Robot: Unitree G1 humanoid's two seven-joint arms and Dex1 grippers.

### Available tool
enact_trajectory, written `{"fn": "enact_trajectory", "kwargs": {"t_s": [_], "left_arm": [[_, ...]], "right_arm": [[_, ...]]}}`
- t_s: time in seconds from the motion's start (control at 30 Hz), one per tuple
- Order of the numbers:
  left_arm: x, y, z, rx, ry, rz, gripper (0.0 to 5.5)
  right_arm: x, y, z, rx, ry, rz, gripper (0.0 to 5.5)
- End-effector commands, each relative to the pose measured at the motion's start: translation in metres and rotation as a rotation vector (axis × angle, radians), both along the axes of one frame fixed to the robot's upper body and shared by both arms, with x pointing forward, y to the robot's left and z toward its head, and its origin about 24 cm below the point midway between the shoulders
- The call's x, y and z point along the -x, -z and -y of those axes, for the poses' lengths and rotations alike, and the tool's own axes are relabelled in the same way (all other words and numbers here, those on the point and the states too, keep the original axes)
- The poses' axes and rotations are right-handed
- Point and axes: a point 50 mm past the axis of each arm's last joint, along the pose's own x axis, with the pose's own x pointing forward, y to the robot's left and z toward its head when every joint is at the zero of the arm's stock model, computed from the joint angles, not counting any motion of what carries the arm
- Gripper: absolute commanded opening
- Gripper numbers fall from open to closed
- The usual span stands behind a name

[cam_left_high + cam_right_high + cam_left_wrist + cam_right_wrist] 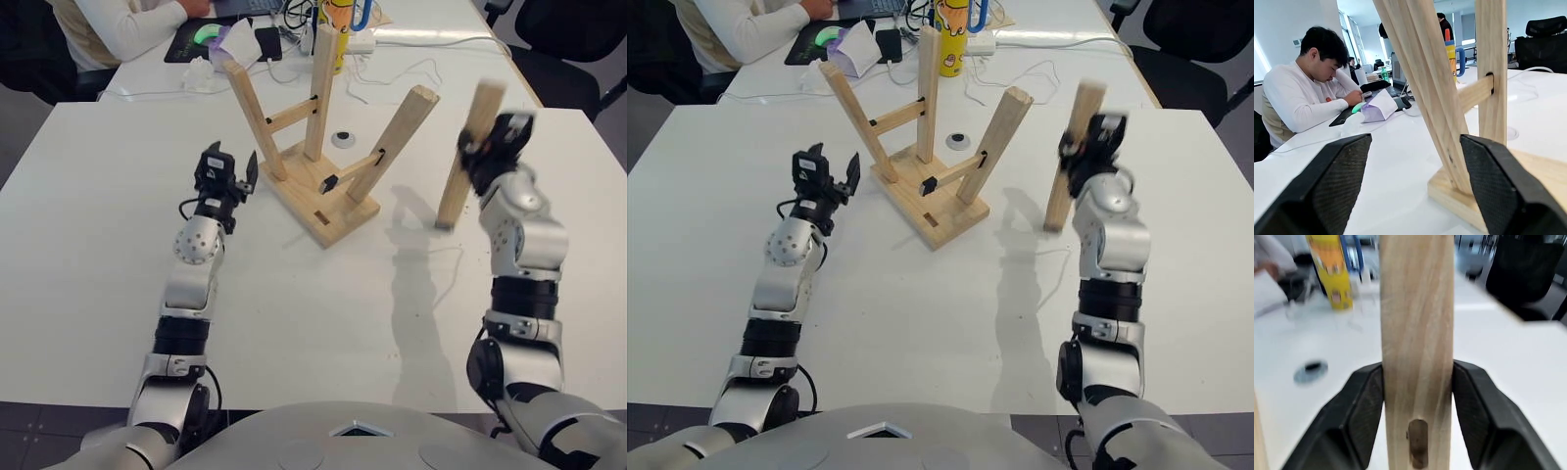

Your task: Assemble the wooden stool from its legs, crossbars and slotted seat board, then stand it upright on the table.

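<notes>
The partly built stool lies upside down mid-table: the seat board (323,201) flat on the table, three legs (252,116) pointing up, two joined by a crossbar, the third with a crossbar whose other end is free. My left gripper (224,177) is open just left of the seat board, nothing between its fingers (1339,181). My right gripper (495,143) is shut on a loose wooden leg (467,157), held nearly upright to the right of the stool, its lower end near the table. The right wrist view shows the loose wooden leg (1418,347) clamped between both pads, a slot hole facing the camera.
A round cable port (342,139) sits in the table behind the stool. A yellow bottle (958,34), cables and a phone lie on the far desk, where a person works. Bare white table (323,313) stretches in front of the stool.
</notes>
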Motion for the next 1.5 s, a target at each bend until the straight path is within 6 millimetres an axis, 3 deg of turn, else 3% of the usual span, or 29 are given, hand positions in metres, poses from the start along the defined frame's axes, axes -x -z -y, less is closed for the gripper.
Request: {"fn": "enact_trajectory", "kwargs": {"t_s": [0.03, 0.17, 0.33, 0.53, 0.7, 0.87, 1.03, 1.3, 1.5], "left_arm": [[-0.006, -0.045, 0.002, 0.014, 0.046, 0.120, 3.34], [-0.006, -0.069, 0.008, 0.007, 0.086, 0.177, 3.34], [0.000, -0.098, 0.022, -0.009, 0.166, 0.258, 3.34], [0.011, -0.126, 0.039, -0.004, 0.297, 0.328, 3.34], [0.029, -0.151, 0.057, 0.019, 0.469, 0.375, 3.34], [0.046, -0.167, 0.071, 0.112, 0.647, 0.367, 3.34], [0.050, -0.171, 0.073, 0.166, 0.685, 0.353, 3.34], [0.052, -0.175, 0.064, 0.288, 0.740, 0.321, 3.34], [0.053, -0.158, 0.049, 0.148, 0.732, 0.242, 3.34]], "right_arm": [[0.009, -0.070, -0.003, 0.224, -0.012, 0.398, 2.04], [0.020, -0.108, -0.019, 0.365, -0.060, 0.626, 2.04], [0.037, -0.149, -0.048, 0.376, -0.223, 0.806, 2.04], [0.050, -0.169, -0.081, 0.328, -0.495, 0.830, 2.04], [0.056, -0.162, -0.100, 0.407, -0.641, 0.777, 2.04], [0.050, -0.141, -0.113, 0.499, -0.716, 0.715, 2.04], [0.053, -0.123, -0.125, 0.616, -0.799, 0.701, 2.04], [0.052, -0.113, -0.124, 0.618, -0.832, 0.676, 2.04], [0.045, -0.110, -0.117, 0.574, -0.804, 0.639, 2.04]]}}
